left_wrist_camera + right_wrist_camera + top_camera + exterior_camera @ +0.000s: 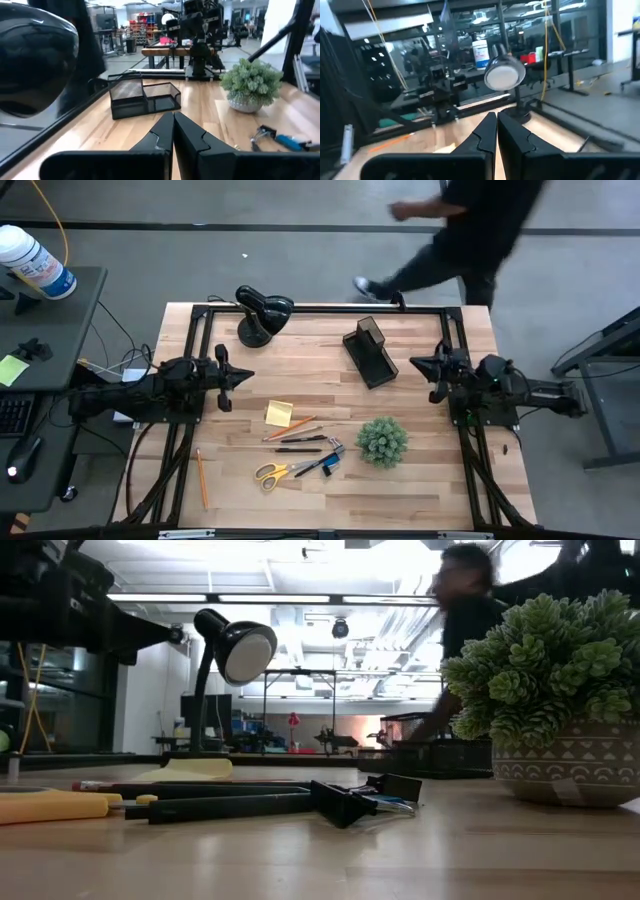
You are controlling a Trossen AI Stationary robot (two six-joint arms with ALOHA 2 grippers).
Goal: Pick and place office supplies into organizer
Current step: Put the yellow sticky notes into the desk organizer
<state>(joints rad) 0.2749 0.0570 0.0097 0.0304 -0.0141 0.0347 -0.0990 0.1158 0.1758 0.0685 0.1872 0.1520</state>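
The office supplies lie loose in the lower middle of the overhead frame: a yellow sticky-note pad (278, 413), two pencils (293, 430) angled just below it, a thin black pen (298, 449), yellow-handled scissors (272, 474) pointing right, a small blue and black item (329, 464) beside a bit of silver metal, and one more pencil (201, 479) lying apart at the lower left. The organizer (370, 351) is a black mesh caddy in the upper middle of the table (430, 480), well apart from the supplies; the left wrist view shows its taller compartment and lower tray section (144, 96) sitting side by side. The left gripper (243, 376) hangs at the left edge of the table with its fingers pressed together, holding nothing; the right gripper (417, 363) sits at the right edge, just right of the organizer, fingers likewise pressed together. A green plant (382, 441) stands right of the supplies and a black desk lamp (262, 313) stands at the upper left of the table. In the low view the supplies are seen edge-on and overlap, so single pens are hard to tell apart. A person (460, 230) at the top of the overhead frame is blurred and cut off.
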